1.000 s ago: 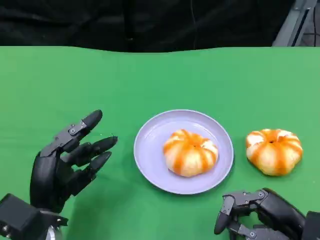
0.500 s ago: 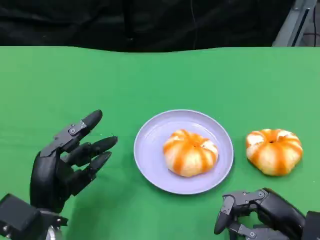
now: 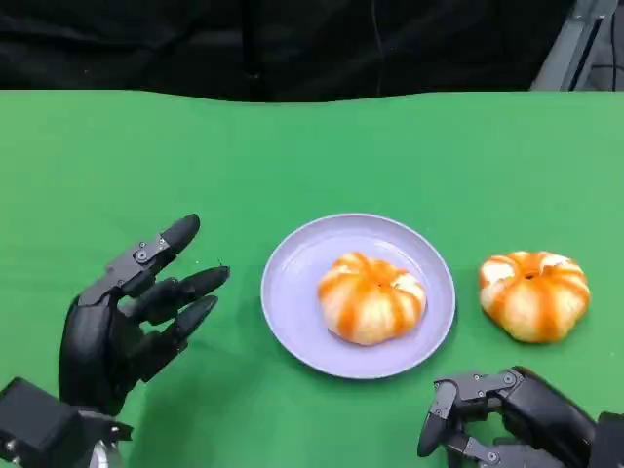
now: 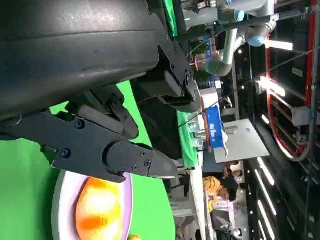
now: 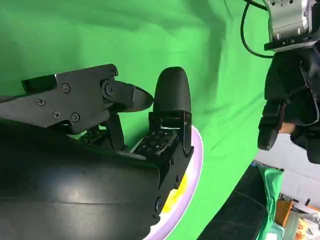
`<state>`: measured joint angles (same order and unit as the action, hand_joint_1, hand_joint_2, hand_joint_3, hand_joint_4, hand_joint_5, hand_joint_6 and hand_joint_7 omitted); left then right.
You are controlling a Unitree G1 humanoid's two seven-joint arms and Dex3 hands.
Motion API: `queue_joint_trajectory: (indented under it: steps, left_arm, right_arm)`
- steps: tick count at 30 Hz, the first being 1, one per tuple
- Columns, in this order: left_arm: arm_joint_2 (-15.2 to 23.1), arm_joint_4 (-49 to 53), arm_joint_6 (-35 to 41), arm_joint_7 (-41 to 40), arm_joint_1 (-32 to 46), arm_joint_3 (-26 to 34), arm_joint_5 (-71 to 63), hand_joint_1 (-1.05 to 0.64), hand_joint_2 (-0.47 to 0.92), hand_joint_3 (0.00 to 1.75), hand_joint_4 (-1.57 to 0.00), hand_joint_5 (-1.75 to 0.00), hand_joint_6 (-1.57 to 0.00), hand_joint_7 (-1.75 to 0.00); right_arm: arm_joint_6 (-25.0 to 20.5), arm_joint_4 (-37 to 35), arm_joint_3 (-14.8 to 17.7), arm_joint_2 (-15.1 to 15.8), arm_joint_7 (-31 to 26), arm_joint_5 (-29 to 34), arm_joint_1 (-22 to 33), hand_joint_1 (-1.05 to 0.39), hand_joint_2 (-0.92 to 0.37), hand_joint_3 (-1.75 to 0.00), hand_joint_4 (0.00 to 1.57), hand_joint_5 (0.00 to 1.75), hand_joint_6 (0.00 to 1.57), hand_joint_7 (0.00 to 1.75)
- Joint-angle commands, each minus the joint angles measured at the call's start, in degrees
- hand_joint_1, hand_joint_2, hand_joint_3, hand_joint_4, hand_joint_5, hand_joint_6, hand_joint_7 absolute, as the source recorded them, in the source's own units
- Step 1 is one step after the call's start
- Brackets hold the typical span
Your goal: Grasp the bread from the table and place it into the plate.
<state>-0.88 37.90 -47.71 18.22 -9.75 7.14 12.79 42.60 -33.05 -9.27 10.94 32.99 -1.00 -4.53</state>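
Note:
An orange-striped bread (image 3: 370, 298) lies in the lavender plate (image 3: 292, 283) at the table's middle; the left wrist view shows the same bread (image 4: 98, 206) and plate (image 4: 127, 196). A second bread (image 3: 533, 294) of the same kind sits on the green cloth to the right of the plate. My left hand (image 3: 127, 312) hovers left of the plate with fingers spread and nothing in it. My right hand (image 3: 502, 419) is low at the front right, below the second bread, fingers curled and closed, holding nothing. The right wrist view shows the plate's rim (image 5: 192, 180) past the fingers (image 5: 170, 100).
Green cloth (image 3: 312, 146) covers the whole table, with a dark backdrop behind its far edge. The right wrist view shows my left hand (image 5: 290, 100) across the table. Robot arms and people appear in the background of the left wrist view.

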Motion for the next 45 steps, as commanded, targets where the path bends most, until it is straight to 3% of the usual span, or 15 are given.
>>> queue_joint_trajectory:
  steps: [1, 7, 31, 35, 45]
  left_arm:
    - [0.72, -0.14, -0.32, 0.77, 1.37, 0.30, 0.22, -0.43, 0.92, 0.12, -0.94, 0.00, -0.68, 0.00]
    - [1.09, -1.30, -0.71, 1.16, 5.05, 0.51, 0.15, -0.42, 0.92, 0.12, -0.96, -0.01, -0.68, 0.00]
    - [0.62, -1.59, -0.70, 2.66, 5.82, 1.02, 0.87, -0.37, 0.92, 0.10, -0.94, 0.00, -0.69, 0.00]
    - [0.28, -1.24, -0.32, 4.54, 10.99, 1.47, 3.18, -0.39, 0.92, 0.10, -0.97, -0.01, -0.71, -0.01]
    - [0.23, -2.39, -0.59, 4.91, 13.89, 0.71, 1.73, -0.38, 0.92, 0.10, -0.98, -0.01, -0.72, -0.01]
  right_arm:
    - [0.82, -0.46, 0.42, 0.63, -0.02, -0.57, 0.06, -0.02, -0.91, -0.51, 0.71, 1.59, 0.78, 1.11]
    - [1.20, -0.71, 0.44, 0.69, 0.03, -0.60, 0.03, -0.03, -0.91, -0.51, 0.71, 1.59, 0.78, 1.11]
    - [1.45, -1.77, 0.63, 0.76, -0.08, -0.53, -0.52, -0.04, -0.91, -0.50, 0.71, 1.58, 0.78, 1.10]
    - [1.86, -0.91, 0.48, 0.91, 0.05, -0.65, 0.47, -0.05, -0.91, -0.50, 0.71, 1.59, 0.78, 1.10]
    - [1.60, -0.68, 0.50, 0.88, 0.39, -1.22, 0.74, -0.05, -0.92, -0.48, 0.71, 1.57, 0.79, 1.08]
